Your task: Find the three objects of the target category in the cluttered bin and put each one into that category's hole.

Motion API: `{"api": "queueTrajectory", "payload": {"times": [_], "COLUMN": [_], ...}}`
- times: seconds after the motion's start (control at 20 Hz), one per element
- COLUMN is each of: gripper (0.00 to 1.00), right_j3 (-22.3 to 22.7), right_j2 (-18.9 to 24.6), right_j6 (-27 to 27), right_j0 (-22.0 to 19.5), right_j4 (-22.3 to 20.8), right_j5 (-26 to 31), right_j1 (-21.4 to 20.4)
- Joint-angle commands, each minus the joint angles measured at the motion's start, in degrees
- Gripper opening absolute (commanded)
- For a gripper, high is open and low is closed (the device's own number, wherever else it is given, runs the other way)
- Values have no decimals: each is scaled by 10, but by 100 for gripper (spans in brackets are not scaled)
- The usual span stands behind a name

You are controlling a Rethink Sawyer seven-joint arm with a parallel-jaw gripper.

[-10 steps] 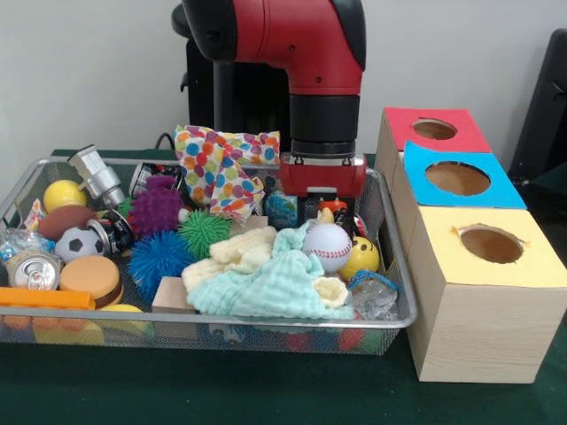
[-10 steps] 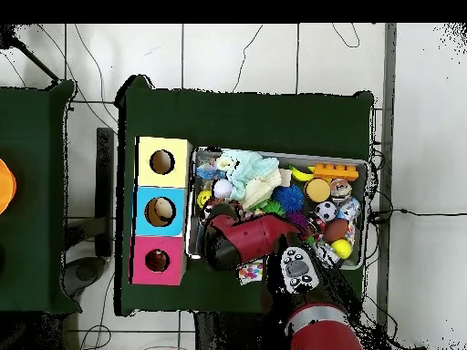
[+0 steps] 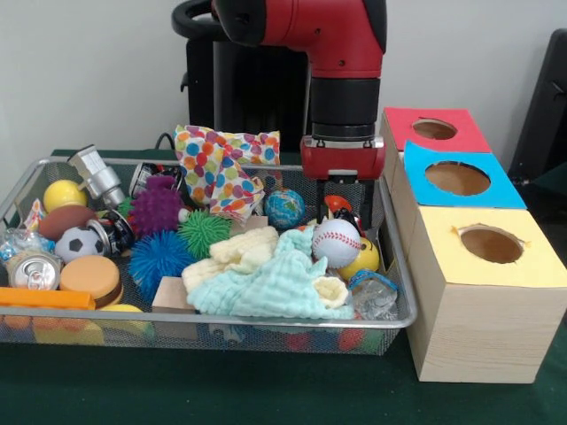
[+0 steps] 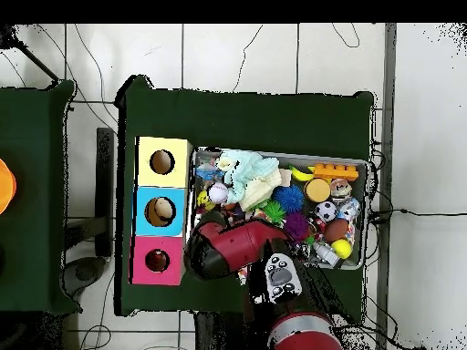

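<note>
Hiding between tool (image 3: 341, 211) fingers: small toy (image 3: 336, 205)

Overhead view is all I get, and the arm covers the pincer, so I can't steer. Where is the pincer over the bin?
Observer: The front view shows the pincer hanging over the wire bin, at the end beside the boxes, just behind the baseball.
Operator: Anything under it?
Observer: A small red, white and black toy shows right at the pincer's lower end. I cannot tell whether it is gripped.
</note>
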Motion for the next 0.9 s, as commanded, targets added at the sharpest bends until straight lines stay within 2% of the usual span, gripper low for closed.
{"api": "queueTrajectory", "payload": {"times": [0.05, 0.3, 0.4, 0.55, 0.9], "gripper": [100, 100, 100, 100, 100], "right_j3": [3, -8, -22, -47, -73], "right_j2": [-12, -19, -45, -66, -129], "right_j6": [23, 28, 40, 36, 58], "right_j0": [16, 17, 32, 32, 62], "right_j4": [19, 14, 12, 6, 21], "right_j5": [84, 70, 57, 55, 43], "right_j1": [-14, -4, 3, 19, 40]}}
